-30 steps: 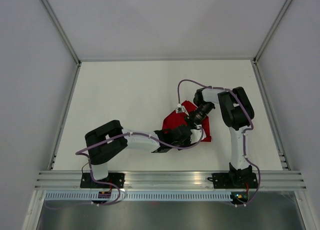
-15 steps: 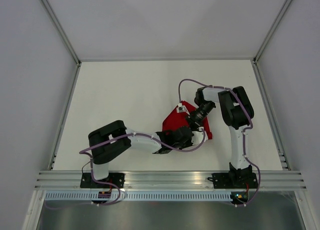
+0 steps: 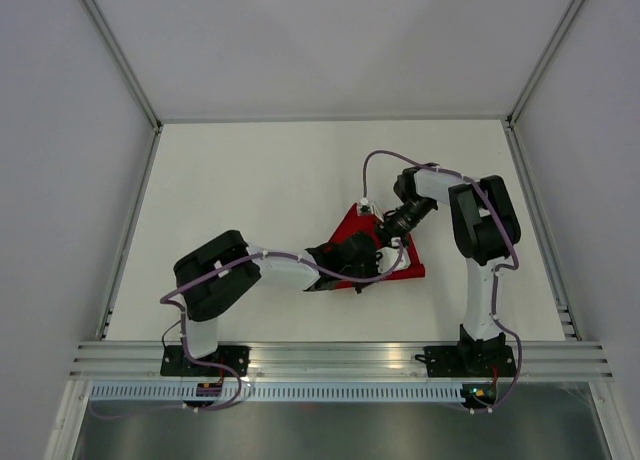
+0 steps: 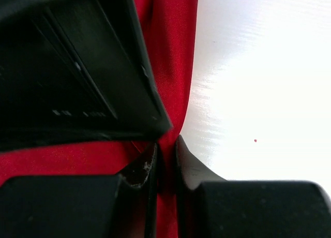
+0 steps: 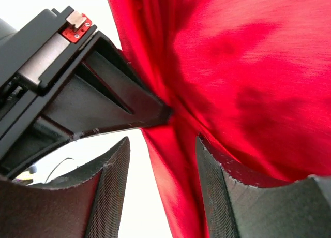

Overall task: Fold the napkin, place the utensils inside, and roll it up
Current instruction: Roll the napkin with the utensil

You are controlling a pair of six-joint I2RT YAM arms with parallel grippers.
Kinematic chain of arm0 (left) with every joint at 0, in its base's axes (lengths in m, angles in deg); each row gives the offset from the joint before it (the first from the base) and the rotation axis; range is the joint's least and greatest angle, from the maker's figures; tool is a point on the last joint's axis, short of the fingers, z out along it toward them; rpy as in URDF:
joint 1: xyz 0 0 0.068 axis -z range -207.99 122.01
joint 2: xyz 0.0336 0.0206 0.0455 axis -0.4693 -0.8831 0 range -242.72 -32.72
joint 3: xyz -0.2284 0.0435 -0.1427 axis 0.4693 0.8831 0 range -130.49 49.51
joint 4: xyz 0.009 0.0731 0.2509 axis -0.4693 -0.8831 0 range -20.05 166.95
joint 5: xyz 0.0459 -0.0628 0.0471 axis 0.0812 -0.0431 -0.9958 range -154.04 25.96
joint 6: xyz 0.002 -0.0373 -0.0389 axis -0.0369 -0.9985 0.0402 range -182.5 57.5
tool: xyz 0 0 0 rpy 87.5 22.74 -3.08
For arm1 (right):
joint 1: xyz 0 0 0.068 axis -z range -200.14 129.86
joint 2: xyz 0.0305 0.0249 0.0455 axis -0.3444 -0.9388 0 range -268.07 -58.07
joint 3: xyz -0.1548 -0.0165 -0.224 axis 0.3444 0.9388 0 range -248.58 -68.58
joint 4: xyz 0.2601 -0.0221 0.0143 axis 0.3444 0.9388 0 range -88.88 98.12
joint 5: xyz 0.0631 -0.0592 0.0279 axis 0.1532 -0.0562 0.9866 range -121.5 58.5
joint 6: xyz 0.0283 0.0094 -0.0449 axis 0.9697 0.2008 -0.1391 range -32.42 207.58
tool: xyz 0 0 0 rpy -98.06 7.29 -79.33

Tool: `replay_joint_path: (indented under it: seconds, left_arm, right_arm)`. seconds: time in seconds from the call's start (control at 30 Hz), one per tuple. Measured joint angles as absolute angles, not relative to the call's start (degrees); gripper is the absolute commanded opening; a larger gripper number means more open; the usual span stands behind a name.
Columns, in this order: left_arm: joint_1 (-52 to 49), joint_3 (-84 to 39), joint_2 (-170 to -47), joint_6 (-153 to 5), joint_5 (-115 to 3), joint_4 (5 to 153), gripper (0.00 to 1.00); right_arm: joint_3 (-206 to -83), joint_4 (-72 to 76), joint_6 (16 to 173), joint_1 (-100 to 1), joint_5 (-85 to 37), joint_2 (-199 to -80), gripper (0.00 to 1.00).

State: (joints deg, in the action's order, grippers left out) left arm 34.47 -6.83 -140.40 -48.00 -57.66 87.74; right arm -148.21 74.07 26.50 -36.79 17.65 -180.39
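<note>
Pinching the napkin [image 4: 173,51], the left gripper [image 4: 165,147] faces the right gripper [image 5: 161,145], whose fingers [image 5: 111,186] seem spread astride a fold.

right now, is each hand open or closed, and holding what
left hand: closed on the napkin
right hand: open, napkin passing through the gap, not gripped
</note>
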Motion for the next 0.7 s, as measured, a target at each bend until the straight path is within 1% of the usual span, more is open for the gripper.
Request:
replay_joint_path:
  seconds: [0.1, 0.27, 0.4, 0.53, 0.6, 0.7]
  left_arm:
    - [32.7, -7.4, -140.7, -49.1, -53.8, 87.1, 0.02]
    - [28.5, -8.0, -141.3, -52.0, -44.8, 86.4, 0.02]
    - [24.7, -9.0, -142.8, -54.7, -36.4, 86.0, 0.02]
    - [21.2, -11.3, -145.9, -57.7, -27.2, 85.3, 0.02]
    - [19.8, -12.9, -147.8, -59.1, -22.6, 84.7, 0.02]
    - [17.4, -15.8, -151.3, -61.0, -15.3, 83.2, 0.02]
  right_arm:
    - [-148.1, 71.1, 27.8, -35.3, 16.7, -177.9, 0.60]
    - [-147.6, 66.5, 30.4, -30.1, 16.6, -171.2, 0.60]
    - [-144.1, 61.8, 31.9, -25.6, 16.7, -164.8, 0.60]
    - [-133.5, 52.7, 33.2, -23.4, 15.0, -154.6, 0.63]
    - [-127.7, 48.9, 33.8, -24.0, 13.6, -148.7, 0.64]
    - [-118.1, 40.1, 35.1, -26.4, 10.0, -138.5, 0.69]
